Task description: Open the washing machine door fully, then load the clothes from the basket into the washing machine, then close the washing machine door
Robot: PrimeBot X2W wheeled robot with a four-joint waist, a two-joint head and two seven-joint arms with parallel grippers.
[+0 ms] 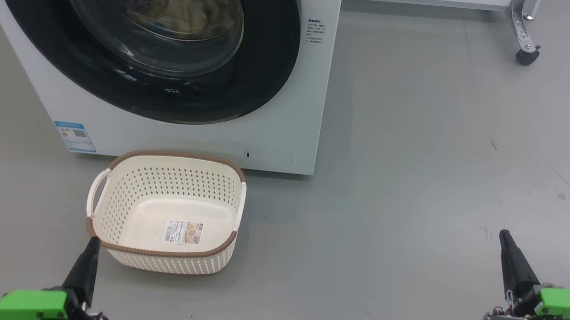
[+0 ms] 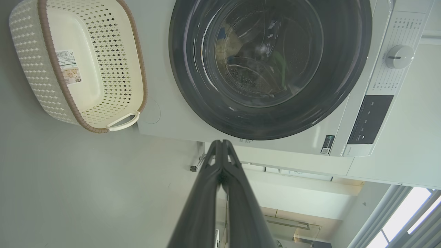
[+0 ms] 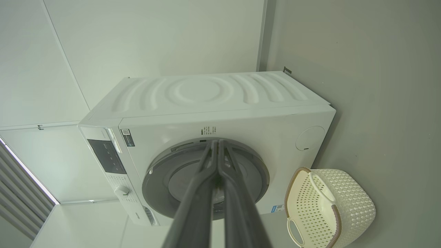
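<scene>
**A:** On the floor [image 1: 416, 192], at the far left, what was there?

**B:** The left gripper [image 1: 92, 245], its two dark fingers pressed together and holding nothing, its tip just beside the basket's near corner.

**A:** And the basket [image 1: 167, 264]?

**B:** One, rectangular with rounded corners, cream plastic with perforated walls, a brown woven-look rim and two white handles. It stood just in front of the washer [image 1: 310, 110]. Its bottom was bare but for one label [image 1: 183, 232].

**A:** Above it?

**B:** One white washer, boxy, with a blue sticker [image 1: 74, 136] low on its front. The door [image 1: 256, 75] sat shut against it: a wide glossy black ring around a bulging clear glass bowl. Through the glass, the clothes [image 1: 190, 7] lay in the drum as a soft, crumpled, pale yellow heap.

**A:** Further right?

**B:** One black caster [image 1: 526, 55] on a metal leg, well apart from the washer. At the lower right, the right gripper [image 1: 507, 243], fingers together too, clamped on nothing, over smooth grey floor.
</scene>
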